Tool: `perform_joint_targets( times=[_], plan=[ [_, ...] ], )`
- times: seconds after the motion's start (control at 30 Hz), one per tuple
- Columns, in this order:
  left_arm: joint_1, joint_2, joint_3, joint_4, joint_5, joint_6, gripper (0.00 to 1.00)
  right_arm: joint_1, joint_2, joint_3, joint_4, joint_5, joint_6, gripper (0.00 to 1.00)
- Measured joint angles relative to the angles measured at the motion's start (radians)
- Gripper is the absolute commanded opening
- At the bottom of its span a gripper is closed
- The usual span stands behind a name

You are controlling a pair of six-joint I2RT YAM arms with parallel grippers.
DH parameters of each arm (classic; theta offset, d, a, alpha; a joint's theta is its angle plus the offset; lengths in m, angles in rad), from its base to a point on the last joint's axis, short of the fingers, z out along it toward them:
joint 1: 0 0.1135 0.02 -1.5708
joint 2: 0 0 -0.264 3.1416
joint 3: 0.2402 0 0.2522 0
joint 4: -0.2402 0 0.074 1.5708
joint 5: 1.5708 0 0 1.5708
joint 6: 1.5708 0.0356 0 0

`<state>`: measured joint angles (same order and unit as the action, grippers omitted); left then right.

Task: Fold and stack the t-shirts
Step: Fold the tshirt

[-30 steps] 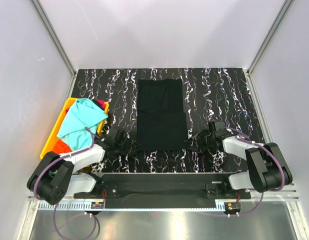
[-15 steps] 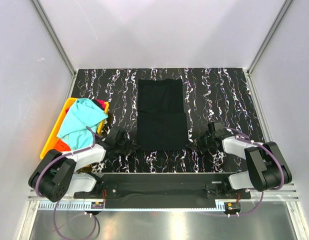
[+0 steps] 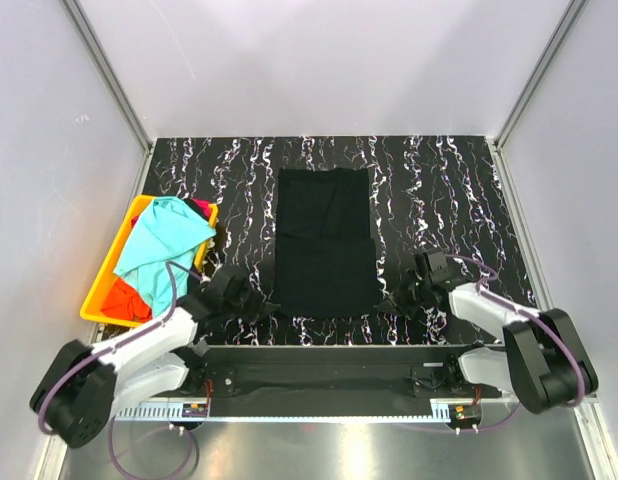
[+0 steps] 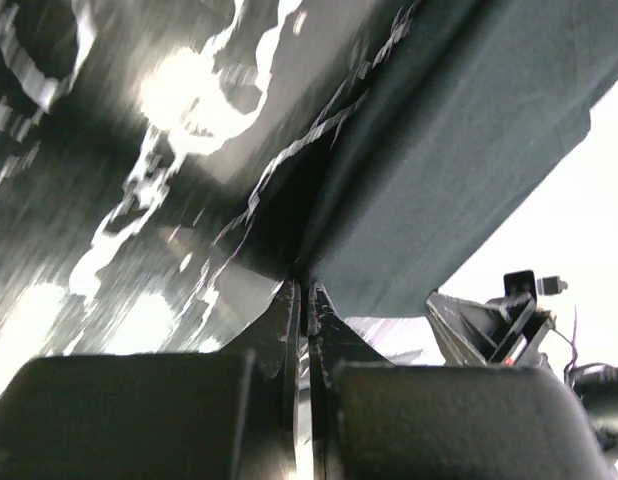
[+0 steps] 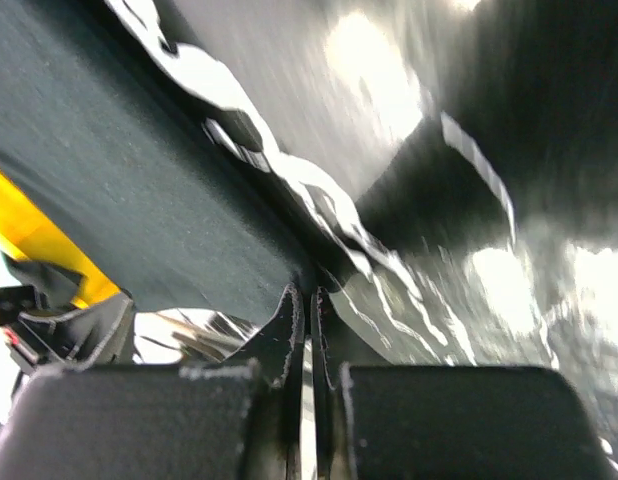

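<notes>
A large black t-shirt (image 3: 325, 240), folded into a long rectangle, lies flat in the middle of the marbled table (image 3: 449, 190). My left gripper (image 3: 263, 303) is shut on its near left corner. In the left wrist view the jaws (image 4: 307, 292) pinch the cloth edge (image 4: 449, 150), which is lifted slightly off the table. My right gripper (image 3: 397, 298) is shut on the near right corner, and the right wrist view shows the same pinch (image 5: 310, 292) on the dark cloth (image 5: 109, 170). A turquoise t-shirt (image 3: 165, 236) and an orange-red one (image 3: 123, 297) lie heaped in the bin.
A yellow plastic bin (image 3: 95, 300) stands at the table's left edge beside my left arm. White walls close in the table on three sides. The arms' base rail (image 3: 329, 365) runs along the near edge.
Both grippers have gone from open to shut on the black shirt's near corners. They have drawn back toward the near edge, dragging the shirt a little nearer.
</notes>
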<state>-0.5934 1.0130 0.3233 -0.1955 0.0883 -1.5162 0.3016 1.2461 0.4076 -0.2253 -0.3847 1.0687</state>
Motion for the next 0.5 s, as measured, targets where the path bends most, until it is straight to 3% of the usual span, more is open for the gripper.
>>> perform_joint_targets(
  times=[0.3, 0.5],
  plan=[
    [-0.043, -0.379, -0.048, -0.258, 0.003, -0.05, 0.0, 0.093, -0.314, -0.042, -0.19, -0.001, 0.031, 0.0],
    [-0.047, -0.482, 0.027, -0.452, 0.014, -0.039, 0.0, 0.144, -0.376, -0.008, -0.294, -0.024, 0.042, 0.0]
  ],
)
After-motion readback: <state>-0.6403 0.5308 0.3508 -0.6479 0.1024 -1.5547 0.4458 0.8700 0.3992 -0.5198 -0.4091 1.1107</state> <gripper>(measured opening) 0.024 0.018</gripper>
